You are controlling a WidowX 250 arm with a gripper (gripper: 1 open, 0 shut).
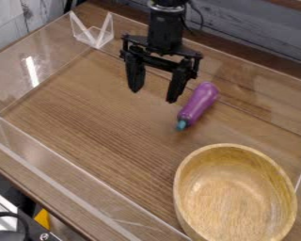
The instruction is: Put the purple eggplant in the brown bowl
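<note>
The purple eggplant (198,103) lies on the wooden table, right of centre, with its blue-teal stem cap toward the near side. The brown bowl (236,195) sits empty at the near right corner. My black gripper (156,88) hangs pointing down just left of the eggplant, its two fingers spread wide with nothing between them. Its right finger (179,88) stands close beside the eggplant's far end, and I cannot tell whether it touches.
Clear plastic walls (46,179) fence the table along the left and near sides. A folded clear plastic piece (90,31) stands at the far left. Bare wood (90,122) stretches left of the gripper.
</note>
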